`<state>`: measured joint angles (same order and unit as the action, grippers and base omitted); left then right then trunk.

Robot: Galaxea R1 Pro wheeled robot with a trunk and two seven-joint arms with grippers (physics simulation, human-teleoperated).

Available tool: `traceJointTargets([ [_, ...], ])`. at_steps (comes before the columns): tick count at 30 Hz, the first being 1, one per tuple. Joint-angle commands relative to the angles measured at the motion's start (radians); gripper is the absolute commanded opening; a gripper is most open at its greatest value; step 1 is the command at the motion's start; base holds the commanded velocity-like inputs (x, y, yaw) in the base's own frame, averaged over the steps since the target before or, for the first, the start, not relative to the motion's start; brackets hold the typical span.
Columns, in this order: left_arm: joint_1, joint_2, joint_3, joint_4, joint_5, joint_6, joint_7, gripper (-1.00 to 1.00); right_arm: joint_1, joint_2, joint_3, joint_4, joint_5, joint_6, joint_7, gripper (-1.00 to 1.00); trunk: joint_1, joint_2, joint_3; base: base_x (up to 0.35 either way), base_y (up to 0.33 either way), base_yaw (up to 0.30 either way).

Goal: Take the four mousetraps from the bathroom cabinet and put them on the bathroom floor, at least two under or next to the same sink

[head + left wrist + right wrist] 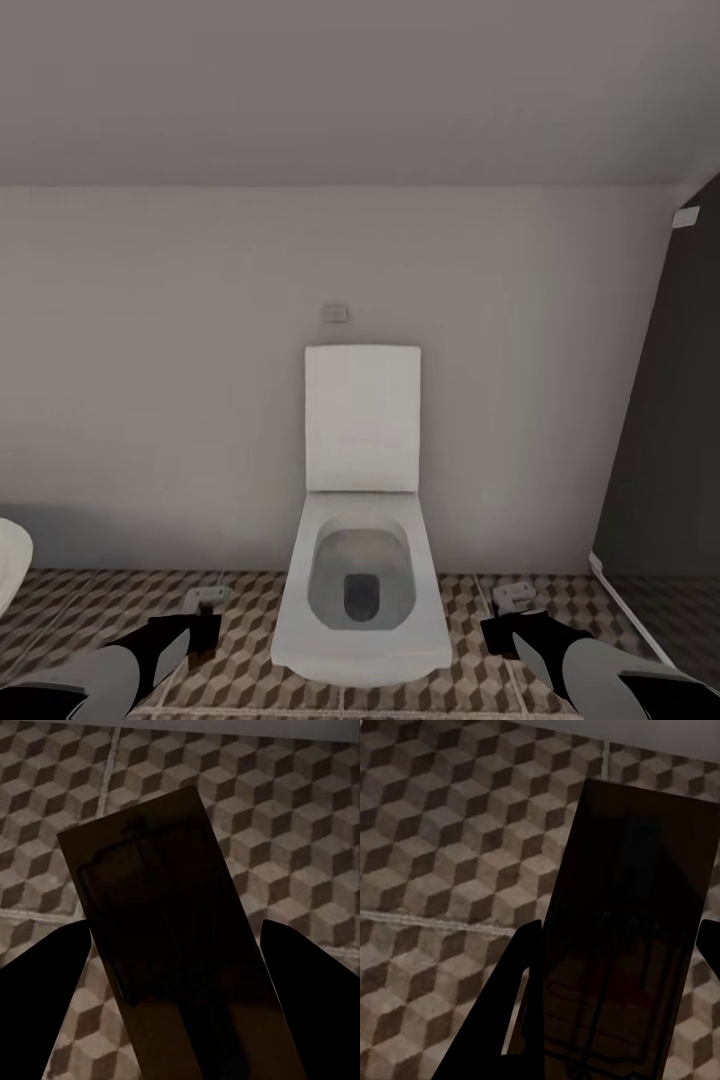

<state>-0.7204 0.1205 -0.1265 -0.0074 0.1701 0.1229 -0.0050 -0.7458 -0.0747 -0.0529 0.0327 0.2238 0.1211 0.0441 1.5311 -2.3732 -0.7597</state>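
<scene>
Each hand carries one mousetrap over the cube-patterned bathroom floor (240,680). In the left wrist view, a dark brown mousetrap (169,922) sits between the black fingers (41,997), with my left gripper (176,975) shut on it. My right gripper (615,960) is likewise shut on a second mousetrap (641,892) with wire parts. From the head camera, the left gripper (190,630) and right gripper (515,628) hang low either side of the toilet, each with a mousetrap (207,596) (517,597) at its tip. The cabinet is out of view.
A white toilet (362,560) with its lid up stands straight ahead against the grey wall. A rounded white sink edge (10,570) pokes in at the left. A dark panel (670,420) stands at the right. Floor tiles show on both sides of the toilet.
</scene>
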Motion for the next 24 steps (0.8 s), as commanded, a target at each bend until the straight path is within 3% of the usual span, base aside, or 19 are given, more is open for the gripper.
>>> traceJointTargets([
  [1, -0.001, 0.000, -0.008, -0.001, 0.011, 0.004, -0.001, -1.00, -0.001, 0.000, -0.005, 0.001, 0.008, 0.002, 0.005, -1.00, 0.004, -0.008, -0.004, 0.000, 0.000, 0.000],
  [18, -0.001, 0.001, -0.008, -0.002, 0.012, 0.002, 0.000, -1.00, -0.001, 0.000, -0.005, 0.001, 0.008, 0.003, 0.005, -1.00, 0.069, -0.127, -0.058, 0.000, 0.000, 0.000],
  [24, -0.001, 0.001, -0.008, -0.001, 0.012, 0.001, 0.001, -1.00, -0.001, 0.000, -0.005, 0.001, 0.008, 0.003, 0.005, -1.00, 0.072, -0.128, -0.081, 0.000, 0.000, 0.000],
])
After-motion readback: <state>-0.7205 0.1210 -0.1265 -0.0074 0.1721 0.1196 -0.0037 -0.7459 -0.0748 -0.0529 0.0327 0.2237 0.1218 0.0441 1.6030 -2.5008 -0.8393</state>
